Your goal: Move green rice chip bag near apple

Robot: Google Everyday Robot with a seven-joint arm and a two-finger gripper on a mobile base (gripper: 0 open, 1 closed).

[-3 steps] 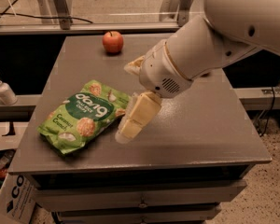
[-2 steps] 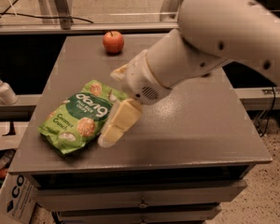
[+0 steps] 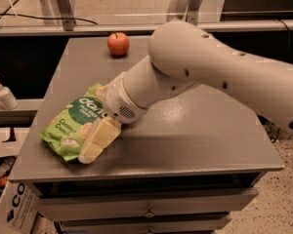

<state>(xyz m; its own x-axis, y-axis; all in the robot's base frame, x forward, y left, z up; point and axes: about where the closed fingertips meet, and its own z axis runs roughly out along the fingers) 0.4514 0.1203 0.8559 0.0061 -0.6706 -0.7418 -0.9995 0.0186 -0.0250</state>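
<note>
Seeing gripper (image 3: 94, 146) low over front-left of grey cabinet top (image 3: 200, 130), overlapping right edge of green rice chip bag (image 3: 68, 128). Spread, not clamped. Bag flat near front-left corner, logo side up. Apple (image 3: 118, 44) at back edge, well apart from bag, open table between

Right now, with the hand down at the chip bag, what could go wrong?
The hand sits at the right edge of the green rice chip bag, near the front-left corner of the table; a nudge could push the bag off. The apple stands by the far edge, well clear of the bag.
</note>
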